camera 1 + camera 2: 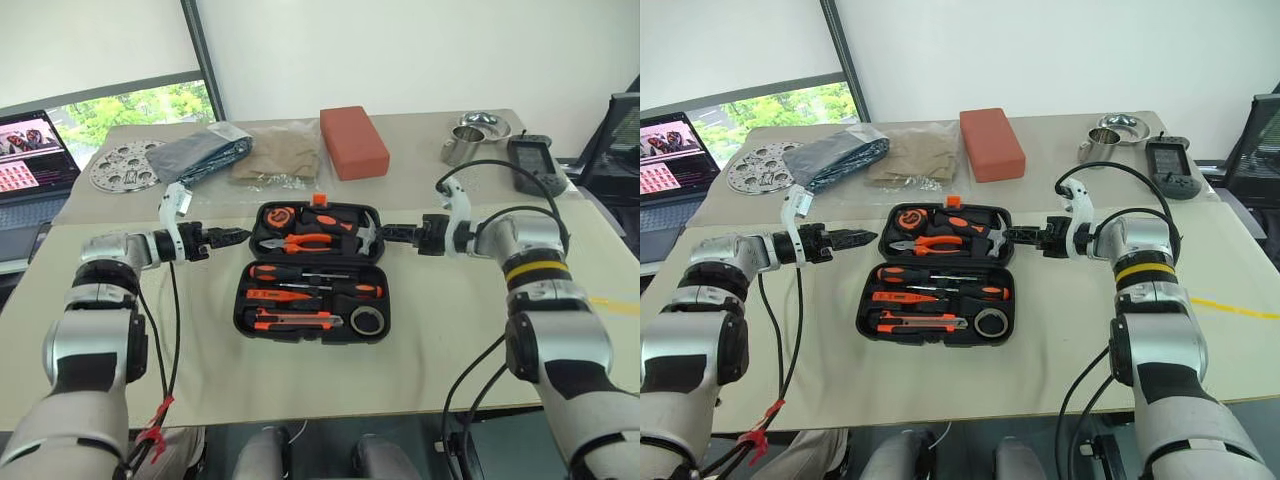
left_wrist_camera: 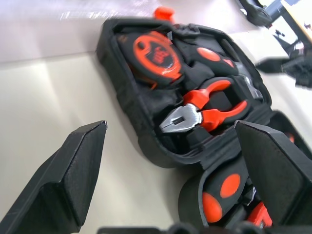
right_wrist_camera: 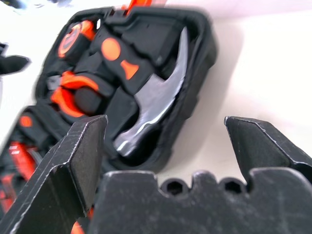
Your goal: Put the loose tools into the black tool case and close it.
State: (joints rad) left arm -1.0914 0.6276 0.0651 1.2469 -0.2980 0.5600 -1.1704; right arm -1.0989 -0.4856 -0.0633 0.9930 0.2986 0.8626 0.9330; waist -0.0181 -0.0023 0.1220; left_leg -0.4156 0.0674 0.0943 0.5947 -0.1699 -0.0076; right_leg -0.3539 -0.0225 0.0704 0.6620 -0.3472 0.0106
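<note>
1. Tool case (image 1: 311, 272) lies open mid-table, tools (image 1: 310, 295) seated inside
2. Left gripper (image 1: 238, 238) and right gripper (image 1: 390, 232) flank the lid, fingers apart, empty
3. Uneven pushing could skew the lid or slide the case

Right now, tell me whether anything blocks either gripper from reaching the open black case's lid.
Nothing visible does. The left gripper and right gripper, jaws open, flank the far half of the black moulded plastic tool case, with bare table between each and the case.
</note>
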